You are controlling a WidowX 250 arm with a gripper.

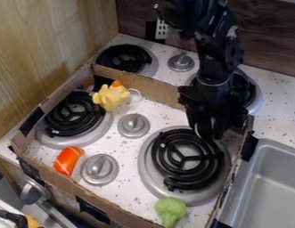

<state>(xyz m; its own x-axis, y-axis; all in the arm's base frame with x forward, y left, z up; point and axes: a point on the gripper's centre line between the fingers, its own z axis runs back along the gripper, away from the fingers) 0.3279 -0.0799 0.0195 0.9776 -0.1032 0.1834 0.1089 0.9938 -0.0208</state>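
The black gripper (209,136) hangs over the upper right edge of the right front burner (188,158), its lower end nearest that coil. A yellow plush-like toy (111,95) with an orange tip lies by the upper edge of the left burner (75,113). An orange piece with white stripes (68,160) rests below the left burner, beside a silver knob (100,169). The green broccoli toy (170,211) is at the bottom, just below the right front burner.
A cardboard border (137,83) with black tape surrounds the front burners and two knobs. Two more burners stand behind it, one partly behind the arm. A metal sink (265,187) is at the right, a wooden wall (48,53) at the left.
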